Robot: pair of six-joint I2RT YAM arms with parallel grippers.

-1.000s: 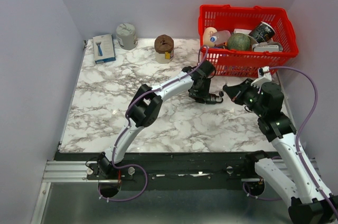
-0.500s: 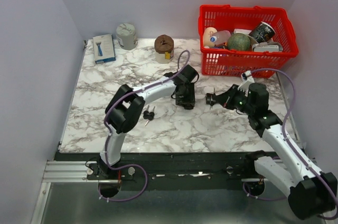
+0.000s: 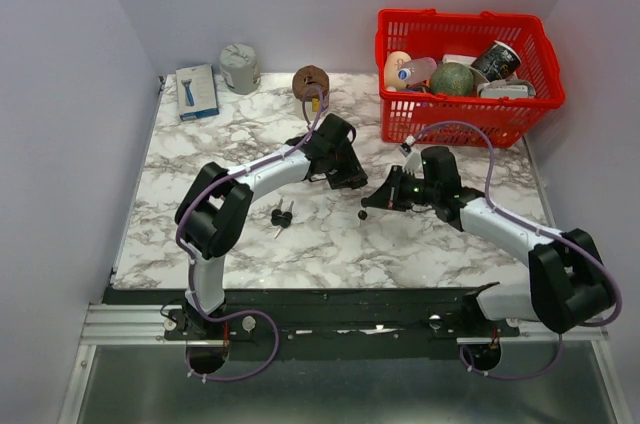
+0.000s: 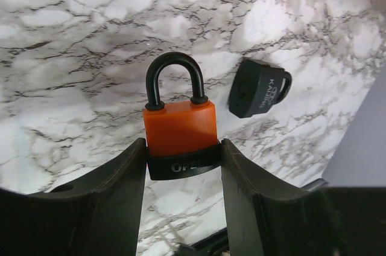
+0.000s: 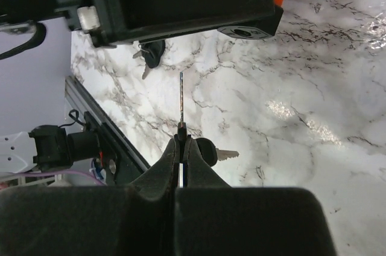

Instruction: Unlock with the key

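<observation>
An orange padlock (image 4: 180, 126) with a black shackle and a black base sits between the fingers of my left gripper (image 4: 183, 147), which is shut on its base. In the top view the left gripper (image 3: 338, 166) hovers over mid-table. My right gripper (image 5: 183, 138) is shut on a key (image 5: 181, 96), its thin blade seen edge-on and pointing toward the padlock's underside, where the keyhole (image 5: 244, 31) shows. The blade tip stops short of the keyhole. A second key (image 5: 212, 153) dangles beside the right fingers. The right gripper (image 3: 378, 200) lies just right of the left one.
A black lock body (image 4: 259, 90) lies on the marble near the padlock. Spare keys (image 3: 281, 216) rest left of centre. A red basket (image 3: 460, 119) of items stands back right. A brown jar (image 3: 311, 82), grey can (image 3: 239, 66) and blue box (image 3: 197, 92) line the back.
Both arms have swung left, away from the basket. The left gripper carried the padlock toward mid-table, and the right arm stretched out low to follow it with the key.
</observation>
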